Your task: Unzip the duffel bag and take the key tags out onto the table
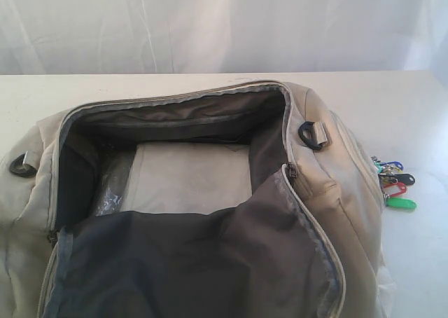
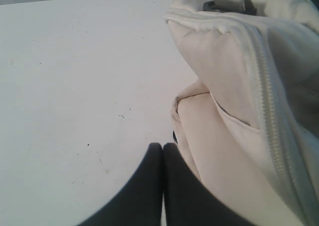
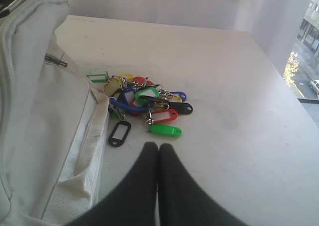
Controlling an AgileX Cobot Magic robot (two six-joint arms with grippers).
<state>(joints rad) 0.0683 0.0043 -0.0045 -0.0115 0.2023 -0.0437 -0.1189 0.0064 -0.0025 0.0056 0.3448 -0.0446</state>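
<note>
Nearest us, the duffel bag [image 1: 339,199] lies unzipped, its flap [image 1: 196,262] folded toward the near edge with the dark grey lining up. The fabric slumps and creases, so we judge it soft and yielding. A pull on it would drag cloth, not shift the bag as one body.

Just beyond the flap, the opening shows a pale base panel [image 1: 189,174] and some crinkled clear plastic [image 1: 112,188] at its left. We see no tags inside. A zipper pull [image 1: 290,169] hangs at the right corner of the opening, and a black strap ring [image 1: 311,136] sits a little farther back.

The key tags [image 1: 395,185] lie on the table [image 1: 392,101] just beside the bag's right end, in a loose heap of green, red, blue and black plastic on metal rings. We judge them light, hard and slick, and likely to splay or slide if nudged. The best hold looks like the tangle of rings at the middle, or one flat tag pinched across its faces.

The right gripper [image 3: 158,147] hangs near the heap with its jaws pressed together on nothing. The left gripper [image 2: 162,146], at the bag's left end, is nearly closed, most likely on something thin.

Farthest off, bare tabletop runs to a white curtain [image 1: 210,24].
</note>
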